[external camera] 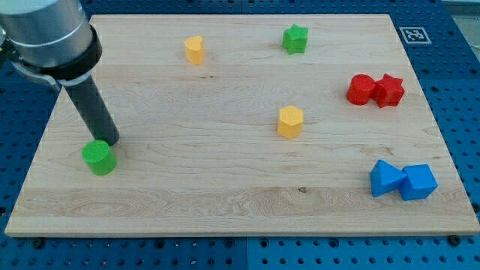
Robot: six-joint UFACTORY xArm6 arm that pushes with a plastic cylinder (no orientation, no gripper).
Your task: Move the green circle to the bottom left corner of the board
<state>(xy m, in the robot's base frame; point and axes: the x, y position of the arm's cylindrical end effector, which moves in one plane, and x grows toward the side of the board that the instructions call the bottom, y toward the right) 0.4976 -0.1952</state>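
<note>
The green circle (98, 158) is a short green cylinder standing on the wooden board (225, 202), at the view's left and a little below mid-height. My tip (109, 142) is at the end of the dark rod, right behind the green circle on its upper right side, touching or nearly touching it. The rod slants up toward the view's top left, where the arm's grey body fills the corner.
A yellow block (194, 49) and a green star (295, 38) sit near the top. A yellow hexagon (290, 121) is mid-board. A red circle (361, 89) and red star (388, 90) touch at the right. Two blue blocks (403, 180) touch at the bottom right.
</note>
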